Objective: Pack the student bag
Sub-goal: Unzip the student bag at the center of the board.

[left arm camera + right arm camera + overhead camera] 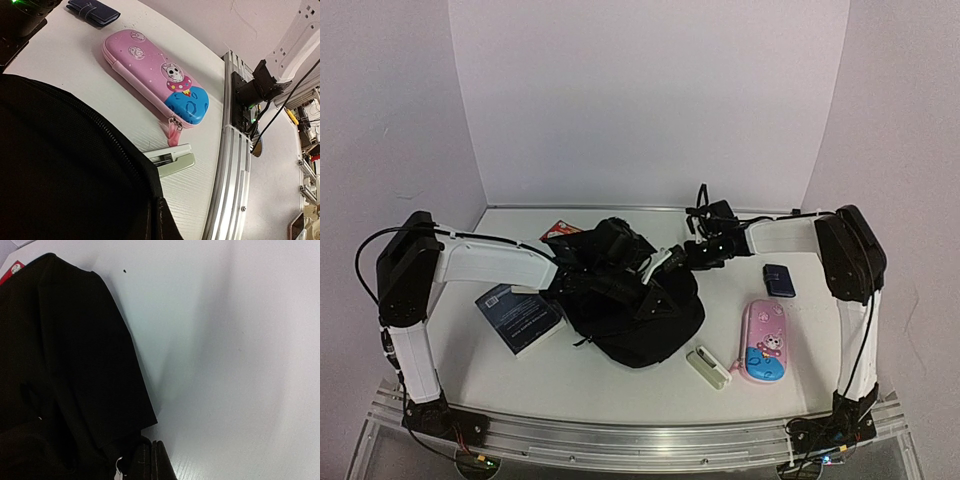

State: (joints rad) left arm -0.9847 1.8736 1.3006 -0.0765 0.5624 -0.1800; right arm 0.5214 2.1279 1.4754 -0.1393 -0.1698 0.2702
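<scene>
Black soft student bag slumped mid-table (zip edge visible), rounded end toward the near edge.

There was one bag, one book, one pink case, one stapler, one dark wallet and one half-hidden red item.

My two arms are long white box-shaped links joined by bulky rounded black motor housings; a thin black cable loops beside my left shoulder, and black base mounts sit below
</scene>
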